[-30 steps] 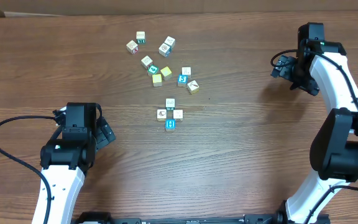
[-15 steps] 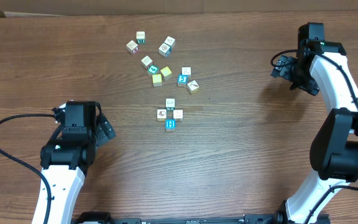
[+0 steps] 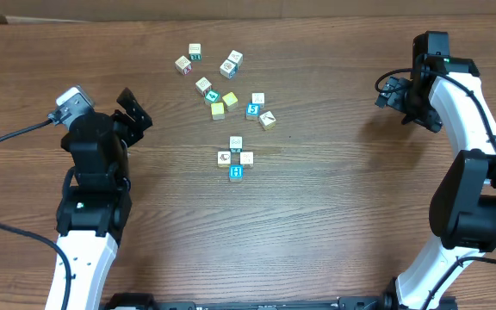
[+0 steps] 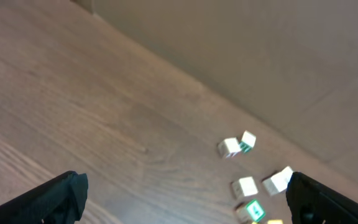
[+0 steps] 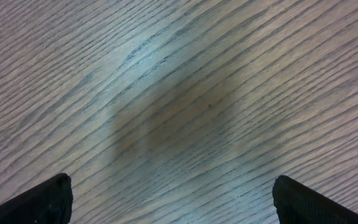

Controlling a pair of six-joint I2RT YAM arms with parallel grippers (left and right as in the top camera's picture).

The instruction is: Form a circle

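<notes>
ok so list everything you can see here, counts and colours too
circle: four cubes, three whitish and one blue, small ring mid-table
loose cubes: eleven, white, yellow, teal and blue, scattered beyond the circle toward the far edge
table: one, brown wood, under everything
left gripper: one, black, open and empty, left of the loose cubes
right gripper: one, black, open and empty, far right over bare wood
arms: two, white and black, one at each side

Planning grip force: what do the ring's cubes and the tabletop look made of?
Ring cubes: hard-looking, printed faces, crisp edges; wood or plastic, too small to tell. Tabletop: brown wood grain, faint sheen; solid wood or laminate, unclear.
</notes>
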